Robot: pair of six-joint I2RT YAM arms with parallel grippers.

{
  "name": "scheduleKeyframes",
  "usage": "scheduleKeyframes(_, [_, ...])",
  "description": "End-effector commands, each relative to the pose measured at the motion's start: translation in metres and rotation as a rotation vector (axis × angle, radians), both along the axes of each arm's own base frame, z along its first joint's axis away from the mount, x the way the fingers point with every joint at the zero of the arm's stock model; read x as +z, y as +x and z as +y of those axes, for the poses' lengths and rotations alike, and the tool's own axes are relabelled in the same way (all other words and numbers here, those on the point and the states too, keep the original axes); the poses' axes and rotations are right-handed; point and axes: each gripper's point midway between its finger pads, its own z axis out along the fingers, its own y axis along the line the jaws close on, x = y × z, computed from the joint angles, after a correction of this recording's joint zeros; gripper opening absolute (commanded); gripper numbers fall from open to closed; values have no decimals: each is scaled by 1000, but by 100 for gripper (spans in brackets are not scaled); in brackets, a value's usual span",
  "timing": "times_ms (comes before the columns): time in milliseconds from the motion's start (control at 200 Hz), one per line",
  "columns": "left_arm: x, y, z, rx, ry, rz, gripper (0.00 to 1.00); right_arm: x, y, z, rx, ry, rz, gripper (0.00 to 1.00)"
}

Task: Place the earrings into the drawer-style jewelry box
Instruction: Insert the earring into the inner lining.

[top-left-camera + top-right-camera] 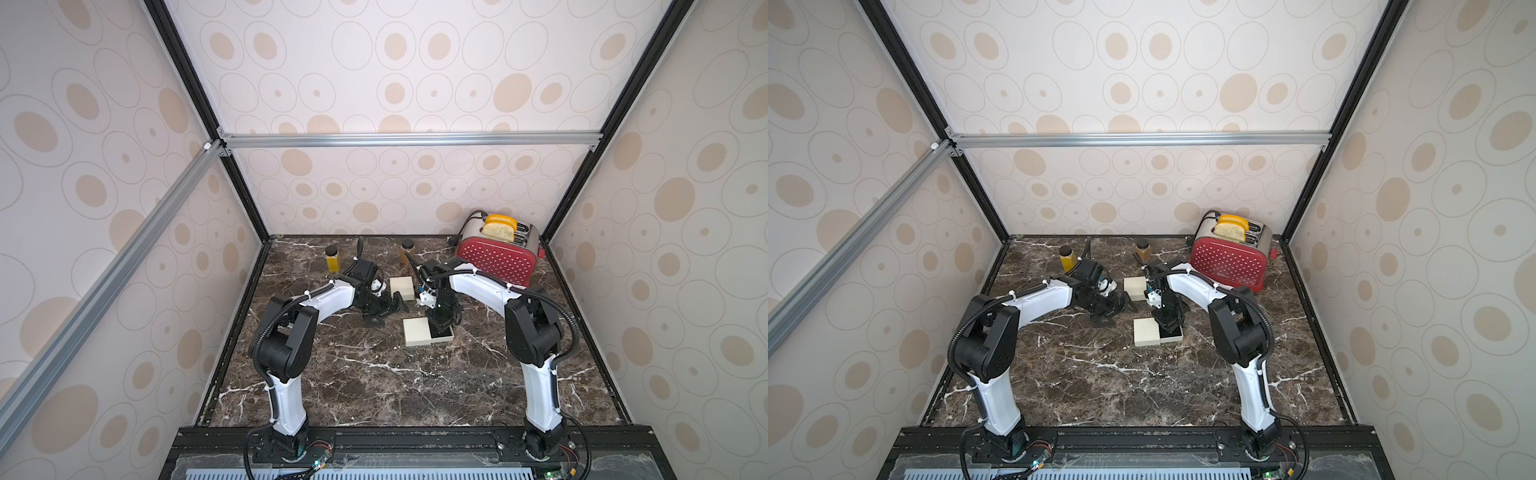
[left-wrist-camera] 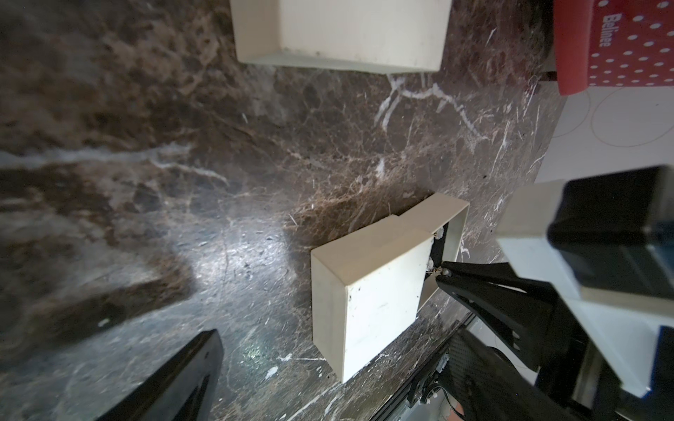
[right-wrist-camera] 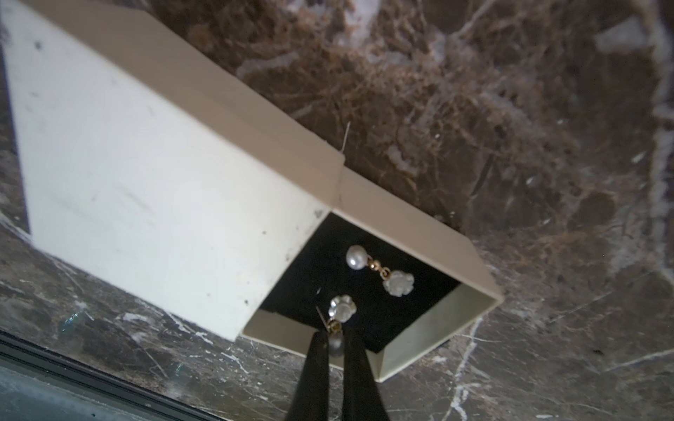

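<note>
Legible text: one item only. Reads "Belinee", white letters on the red, white-dotted side panel of the toaster (image 2: 627, 54), picked up in the left wrist view. Capital B, remaining letters lower case. Runs along the panel close to its corner edge, turned sideways to the camera. Final letters slightly soft; spelling logged as best reading. Located at roughly 1 o'clock on the marble table (image 1: 374, 374) in both top views; wordmark too small to resolve there. Right wrist view: nothing readable. Elsewhere in the top views: any print too small to make out.
</note>
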Motion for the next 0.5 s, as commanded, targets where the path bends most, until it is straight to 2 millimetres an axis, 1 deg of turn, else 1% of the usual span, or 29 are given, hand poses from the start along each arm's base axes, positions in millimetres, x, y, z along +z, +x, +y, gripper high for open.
scheduleKeyframes(0, [-7, -3, 4, -16, 9, 13, 99, -2, -6, 2, 29, -20, 32, 0])
scheduleKeyframes(496, [-5, -5, 8, -13, -1, 8, 99, -6, -5, -3, 41, -106, 45, 0])
